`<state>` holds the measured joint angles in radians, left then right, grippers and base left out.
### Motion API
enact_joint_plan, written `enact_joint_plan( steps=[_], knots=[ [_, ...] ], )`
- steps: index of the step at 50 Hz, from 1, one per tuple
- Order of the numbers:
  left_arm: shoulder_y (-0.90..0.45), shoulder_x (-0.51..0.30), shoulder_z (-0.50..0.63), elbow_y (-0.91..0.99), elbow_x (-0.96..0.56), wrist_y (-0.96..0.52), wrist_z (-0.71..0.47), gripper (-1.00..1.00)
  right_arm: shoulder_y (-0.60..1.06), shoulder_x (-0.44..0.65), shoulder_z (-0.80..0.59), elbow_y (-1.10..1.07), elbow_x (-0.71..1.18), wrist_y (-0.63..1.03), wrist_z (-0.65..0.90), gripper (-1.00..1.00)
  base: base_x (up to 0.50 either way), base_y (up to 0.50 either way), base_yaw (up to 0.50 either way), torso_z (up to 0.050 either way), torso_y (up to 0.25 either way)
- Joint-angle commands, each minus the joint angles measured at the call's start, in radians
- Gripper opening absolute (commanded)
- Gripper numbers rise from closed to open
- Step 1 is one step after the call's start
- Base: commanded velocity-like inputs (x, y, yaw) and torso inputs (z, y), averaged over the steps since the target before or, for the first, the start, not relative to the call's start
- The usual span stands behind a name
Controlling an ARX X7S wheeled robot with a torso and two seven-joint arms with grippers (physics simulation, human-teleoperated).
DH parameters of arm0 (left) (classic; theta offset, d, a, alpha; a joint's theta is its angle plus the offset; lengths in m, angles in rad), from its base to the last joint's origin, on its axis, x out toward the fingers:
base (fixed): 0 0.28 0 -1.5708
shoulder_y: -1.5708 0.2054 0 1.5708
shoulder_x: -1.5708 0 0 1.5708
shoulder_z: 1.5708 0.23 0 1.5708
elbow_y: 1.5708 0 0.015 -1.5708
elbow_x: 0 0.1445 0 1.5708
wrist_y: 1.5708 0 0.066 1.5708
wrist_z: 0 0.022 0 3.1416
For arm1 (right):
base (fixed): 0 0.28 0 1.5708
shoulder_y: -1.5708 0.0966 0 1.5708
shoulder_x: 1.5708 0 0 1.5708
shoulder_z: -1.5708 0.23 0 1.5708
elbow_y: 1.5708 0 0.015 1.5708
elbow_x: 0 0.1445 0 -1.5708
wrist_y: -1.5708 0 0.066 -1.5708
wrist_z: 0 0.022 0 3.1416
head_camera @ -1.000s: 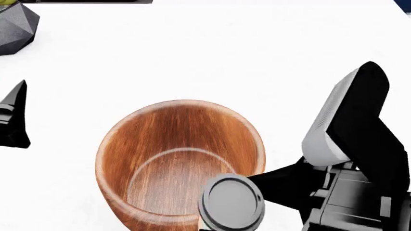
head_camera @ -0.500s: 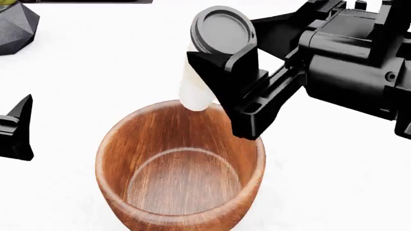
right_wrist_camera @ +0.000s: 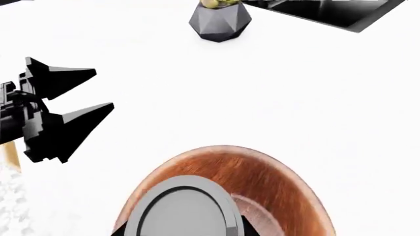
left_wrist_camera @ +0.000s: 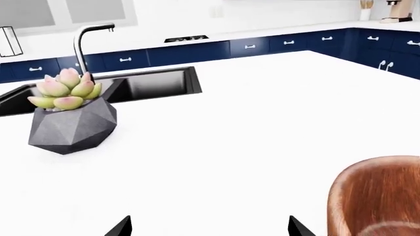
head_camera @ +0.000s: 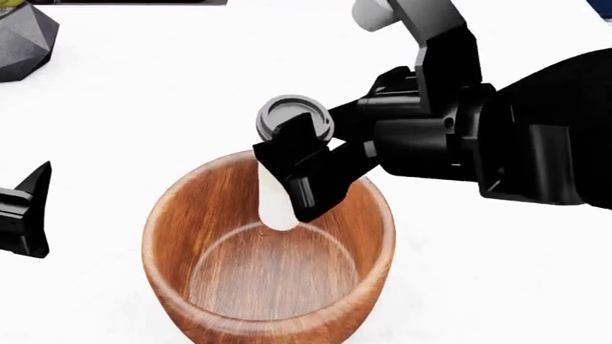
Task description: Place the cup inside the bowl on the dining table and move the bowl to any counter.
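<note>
The reddish-brown wooden bowl (head_camera: 191, 222) stands on the plain white dining table (head_camera: 497, 287). My right gripper (head_camera: 292, 170) is shut on the cream-white cup (head_camera: 277, 208) just below its dark grey lid (head_camera: 294, 118). The cup hangs tilted over the bowl's far side, with its base below the rim and above the bowl's floor. In the right wrist view the lid (right_wrist_camera: 184, 209) covers the near part of the bowl (right_wrist_camera: 269, 182). My left gripper (head_camera: 24, 209) is open and empty left of the bowl. Its tips frame bare table in the left wrist view (left_wrist_camera: 210, 228), with the bowl (left_wrist_camera: 377, 196) beside them.
A dark grey faceted planter (left_wrist_camera: 72, 125) with a succulent stands at the table's far left (head_camera: 19, 39); it also shows in the right wrist view (right_wrist_camera: 220, 19). Behind it are a black sink (left_wrist_camera: 141, 83) and a faucet (left_wrist_camera: 82, 44). Blue cabinets (left_wrist_camera: 328, 42) line the far wall.
My right gripper lifted the cup from by the bowl's near rim, carried it over the far rim, and has now lowered its base into the bowl's mouth. The left gripper barely moved.
</note>
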<state>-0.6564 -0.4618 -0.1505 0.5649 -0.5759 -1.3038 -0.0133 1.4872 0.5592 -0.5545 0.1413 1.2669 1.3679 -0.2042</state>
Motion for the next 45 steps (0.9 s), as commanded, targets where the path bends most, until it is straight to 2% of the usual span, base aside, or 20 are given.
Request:
enact_joint_plan(
  steps=[1, 17, 39, 40, 45],
  knots=[
    [0.013, -0.002, 0.032, -0.017, 0.041, 0.033, 0.008, 1.0, -0.002, -0.059, -0.095, 0.08, -0.063, -0.015, -0.07, -1.0, 0.0, 0.0, 0.0, 0.0, 0.0],
    [0.03, -0.012, 0.032, -0.023, 0.038, 0.054, 0.014, 1.0, -0.056, -0.094, -0.193, 0.146, -0.139, -0.079, -0.136, -1.0, 0.0, 0.0, 0.0, 0.0, 0.0],
    [0.031, -0.021, 0.042, -0.031, 0.034, 0.065, 0.013, 1.0, -0.068, -0.104, -0.211, 0.158, -0.144, -0.101, -0.142, -1.0, 0.0, 0.0, 0.0, 0.0, 0.0],
    [0.032, -0.022, 0.041, -0.031, 0.033, 0.066, 0.014, 1.0, -0.07, -0.103, -0.21, 0.156, -0.142, -0.101, -0.141, 1.0, 0.0, 0.0, 0.0, 0.0, 0.0],
    [0.042, -0.039, 0.025, -0.034, 0.025, 0.074, 0.031, 1.0, -0.067, -0.1, -0.208, 0.153, -0.136, -0.098, -0.14, 1.0, 0.0, 0.0, 0.0, 0.0, 0.0]
  ],
)
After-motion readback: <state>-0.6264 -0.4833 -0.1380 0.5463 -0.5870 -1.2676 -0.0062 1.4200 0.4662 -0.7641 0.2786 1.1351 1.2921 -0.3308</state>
